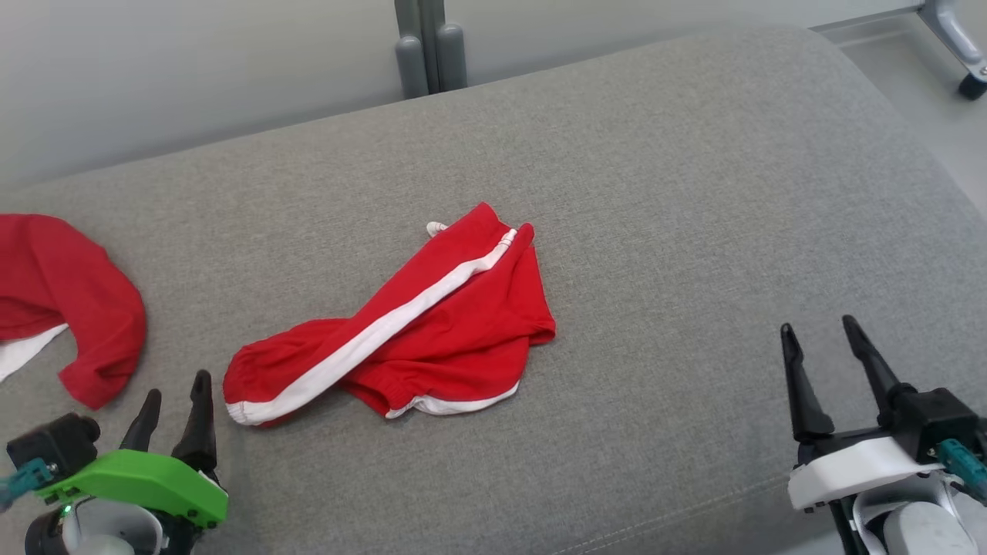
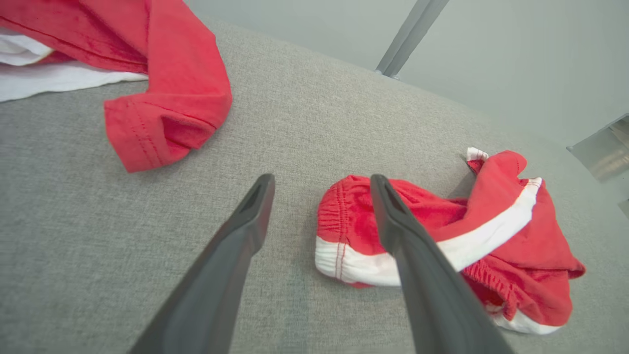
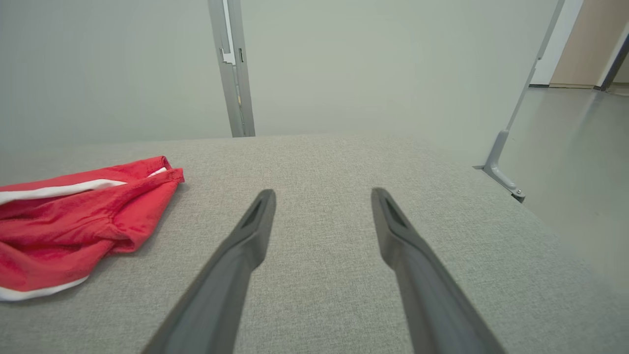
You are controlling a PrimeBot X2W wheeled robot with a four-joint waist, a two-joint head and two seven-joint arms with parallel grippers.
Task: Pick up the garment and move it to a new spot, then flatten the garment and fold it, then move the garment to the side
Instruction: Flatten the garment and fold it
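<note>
Left end effector (image 1: pixel 176 391) points far, jaws spread and released, just beside the red shorts' (image 1: pixel 455 308) near-left cuff. Right end effector (image 1: pixel 817 327), likewise released, is near right, well apart.

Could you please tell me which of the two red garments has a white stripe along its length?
The central red shorts, striped from waistband to leg cuff; the other red garment at the left edge shows white only beneath it.

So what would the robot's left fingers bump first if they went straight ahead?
The left fingers would probably land on the grey fabric cushion first, beside the red shorts with the white stripe. One finger might brush their cuff; depth is unclear.
</note>
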